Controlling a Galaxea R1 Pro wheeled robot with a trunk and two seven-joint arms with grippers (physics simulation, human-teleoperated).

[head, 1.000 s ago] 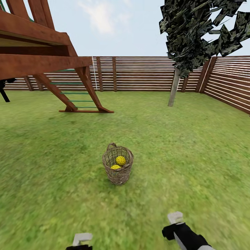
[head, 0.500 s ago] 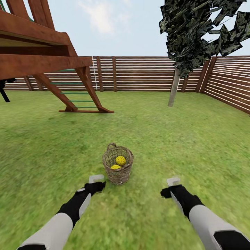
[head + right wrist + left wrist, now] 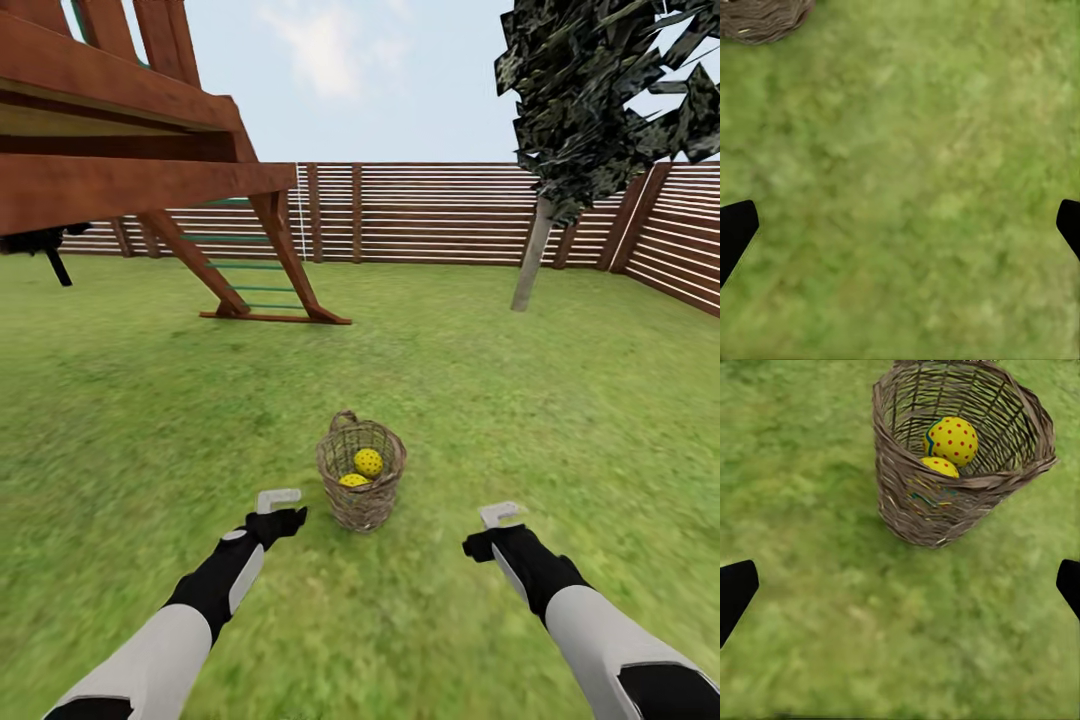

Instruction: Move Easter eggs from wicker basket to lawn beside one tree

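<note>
the basket (image 3: 362, 487) with two eggs (image 3: 368, 462) showing stands on the lawn (image 3: 150, 400) just right of the nearer left gripper (image 3: 278, 497), both grippers' fingers spread, the right gripper (image 3: 499, 514) farther off

Fenced garden: lawn (image 3: 560, 400), slatted fence (image 3: 430, 212), play frame (image 3: 150, 150), tree (image 3: 590, 110).

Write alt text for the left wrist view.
A round grey-brown woven wicker basket stands upright on mottled green grass, holding two visible yellow eggs with red dots. The open left pincer's dark fingertips frame the grass short of it.
</note>
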